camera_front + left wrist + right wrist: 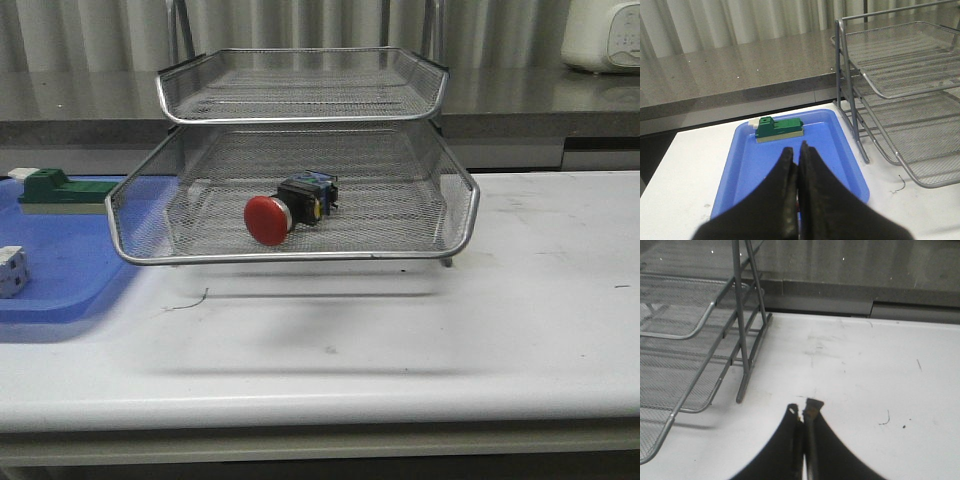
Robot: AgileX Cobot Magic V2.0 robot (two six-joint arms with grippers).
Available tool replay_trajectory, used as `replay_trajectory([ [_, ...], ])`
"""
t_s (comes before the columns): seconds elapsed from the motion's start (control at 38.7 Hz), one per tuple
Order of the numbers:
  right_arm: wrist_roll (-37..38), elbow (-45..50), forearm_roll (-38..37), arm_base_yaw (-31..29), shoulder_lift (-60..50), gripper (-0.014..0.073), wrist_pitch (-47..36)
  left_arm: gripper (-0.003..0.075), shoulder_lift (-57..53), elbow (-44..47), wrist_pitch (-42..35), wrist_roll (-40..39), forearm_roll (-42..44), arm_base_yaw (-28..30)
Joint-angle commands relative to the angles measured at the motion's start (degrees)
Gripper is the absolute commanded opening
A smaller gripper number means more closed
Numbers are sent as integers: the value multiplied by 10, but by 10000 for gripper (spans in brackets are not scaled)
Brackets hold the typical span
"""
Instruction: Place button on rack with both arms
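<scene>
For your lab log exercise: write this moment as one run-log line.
button: lying in rack pulled-out tier | left gripper: shut, empty, over blue tray | right gripper: shut, empty, over table

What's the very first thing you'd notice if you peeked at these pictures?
The button with its big red head jumps out: it lies on its side in the pulled-out lower tier of the silver rack, in the middle of the table. Next comes the bright blue tray on the robot's left, with a green block in it. Both grippers, left and right, are shut and hold nothing.
</scene>
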Motion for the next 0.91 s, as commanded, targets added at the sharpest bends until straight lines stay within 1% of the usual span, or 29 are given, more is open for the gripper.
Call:
replay_trajectory([
  [0.0,-5,-54,4,10,51,-61,-14,-19,5,-15,-48,-5,-8,0],
  [0.1,-5,-89,4,49,98,-61,16,-19,5,-15,-48,-5,-8,0],
  [0.21,-5,-119,4,103,141,-61,39,-19,5,-15,-48,-5,-8,0],
  [0.52,-5,-194,4,305,274,-61,66,-19,5,-15,-48,-5,-8,0],
  [0.65,-5,-220,4,371,330,-61,73,-19,5,-15,-48,-5,-8,0],
  [0.75,-5,-233,4,408,373,-61,74,-19,5,-15,-48,-5,-8,0],
  [0.88,-5,-250,4,439,429,-61,74,-19,5,-15,-48,-5,-8,0],
])
